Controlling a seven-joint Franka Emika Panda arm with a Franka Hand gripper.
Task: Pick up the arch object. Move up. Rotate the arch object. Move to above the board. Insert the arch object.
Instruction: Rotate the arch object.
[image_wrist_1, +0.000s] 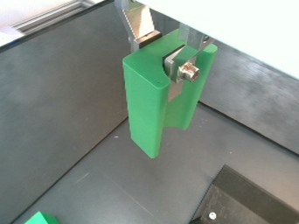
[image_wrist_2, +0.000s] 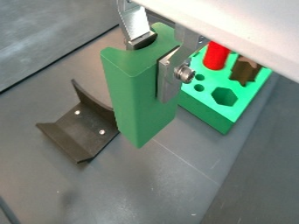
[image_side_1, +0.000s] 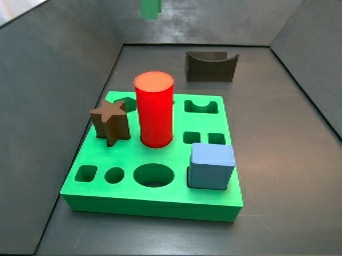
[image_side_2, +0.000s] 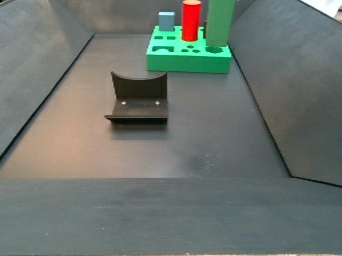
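Arch (image_wrist_2: 131, 92) lifted, not yet inserted.
The gripper (image_wrist_1: 184, 63) is clamping the arch high in the air; the board (image_side_1: 214, 125) is waiting.

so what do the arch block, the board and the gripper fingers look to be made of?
Arch block, held between the gripper fingers above the floor: looks like matte plastic, uniform green, soft rounded edges, no grain. Board: seemingly the same sort of plastic, brighter green, slight sheen, cleanly cut holes. Fingers: likely bare metal, flat silver plates with bright reflections and a screw head.
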